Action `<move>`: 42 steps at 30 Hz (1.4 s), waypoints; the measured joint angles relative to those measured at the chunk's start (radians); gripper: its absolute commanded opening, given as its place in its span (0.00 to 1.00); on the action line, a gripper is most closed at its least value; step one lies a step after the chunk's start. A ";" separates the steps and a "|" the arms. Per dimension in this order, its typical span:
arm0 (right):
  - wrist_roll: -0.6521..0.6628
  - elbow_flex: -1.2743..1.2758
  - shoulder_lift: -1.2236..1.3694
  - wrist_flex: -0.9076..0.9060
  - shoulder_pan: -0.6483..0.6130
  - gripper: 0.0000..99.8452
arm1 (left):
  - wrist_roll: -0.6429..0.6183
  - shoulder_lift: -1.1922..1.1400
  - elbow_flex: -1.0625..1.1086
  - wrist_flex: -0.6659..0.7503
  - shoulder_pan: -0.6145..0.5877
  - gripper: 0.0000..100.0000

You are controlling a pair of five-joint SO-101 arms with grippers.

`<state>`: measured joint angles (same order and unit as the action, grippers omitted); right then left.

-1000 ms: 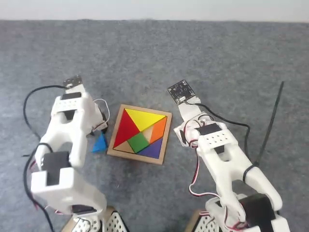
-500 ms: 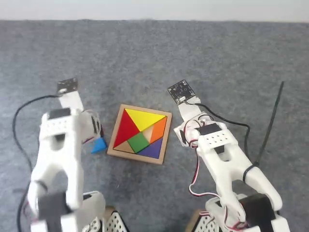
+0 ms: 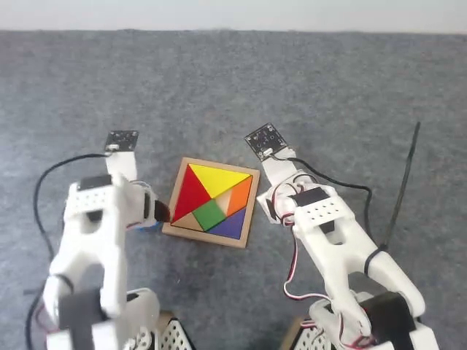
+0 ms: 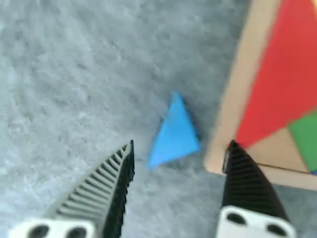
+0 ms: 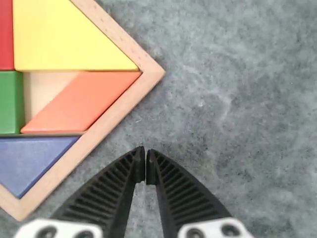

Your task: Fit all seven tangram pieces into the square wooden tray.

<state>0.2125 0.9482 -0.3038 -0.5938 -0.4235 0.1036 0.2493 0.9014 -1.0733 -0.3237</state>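
The left hand (image 4: 181, 148) hangs low with its fingers apart; one ribbed fingertip (image 4: 130, 151) is over the grey counter (image 4: 64, 74), the other over a corner of the square wooden tray (image 4: 237, 94); between them lies the small blue triangle (image 4: 174, 131), flat on the counter and outside the tray, just beside its outer rim; whether it touches the rim I cannot tell. Past that rim the red triangle (image 4: 285, 69) sits in the tray, with a tan patch and a bit of the green square (image 4: 306, 134) at its lower edge.

The right hand (image 5: 145, 166) has its fingers together, tips meeting and holding nothing; it hovers over the counter just off the tray's opposite rim, near one corner. Nearest it inside the tray are the dark blue triangle (image 5: 29, 158) and the orange parallelogram (image 5: 84, 101); beyond those the yellow triangle (image 5: 64, 39) fills the corner. A pale triangular patch (image 5: 44, 87) lies between orange, yellow and green; whether it is bare tray floor or a plain piece I cannot tell.

From the high view the tray lies between the two arms, turned slightly askew.
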 measured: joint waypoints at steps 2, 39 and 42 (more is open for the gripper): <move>0.000 0.000 0.000 0.000 -0.002 0.01 | 0.044 -0.094 -0.060 0.005 -0.049 0.28; 0.000 0.000 0.000 0.000 -0.002 0.01 | 0.947 -0.127 -0.103 0.061 -0.068 0.28; 0.000 0.000 0.000 0.000 -0.002 0.01 | 1.008 -0.127 -0.103 0.043 -0.044 0.28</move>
<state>0.2125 0.9482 -0.3038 -0.5938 -0.4250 1.1116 0.1220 0.7986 -1.0303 -0.3682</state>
